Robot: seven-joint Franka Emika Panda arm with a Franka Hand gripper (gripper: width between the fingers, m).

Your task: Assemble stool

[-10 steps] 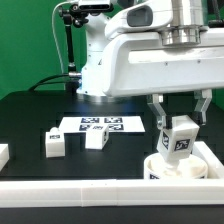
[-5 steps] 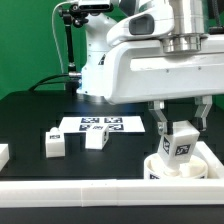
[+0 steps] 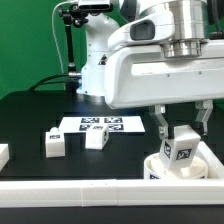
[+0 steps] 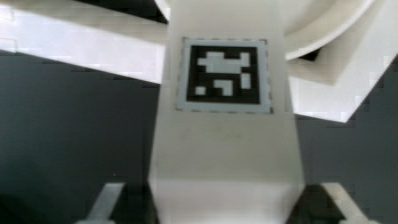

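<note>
My gripper (image 3: 183, 129) is shut on a white stool leg (image 3: 182, 148) and holds it upright, with its tag facing the camera. The leg hangs just over the round white seat (image 3: 162, 172), which lies at the exterior view's right, against the rail. In the wrist view the leg (image 4: 222, 130) fills the middle, and a finger (image 4: 111, 205) stands at each side of it. The seat (image 4: 338, 85) shows as a white curve behind the leg. Whether the leg's lower end touches the seat is hidden.
Two loose legs (image 3: 55, 143) (image 3: 97, 139) lie on the black table near the marker board (image 3: 100, 125). Another white part (image 3: 3, 154) shows at the exterior view's left edge. A long white rail (image 3: 90, 195) runs along the front and turns up the right side.
The gripper has come down slightly, with the leg in it, closer to the seat. The loose legs have not moved.
</note>
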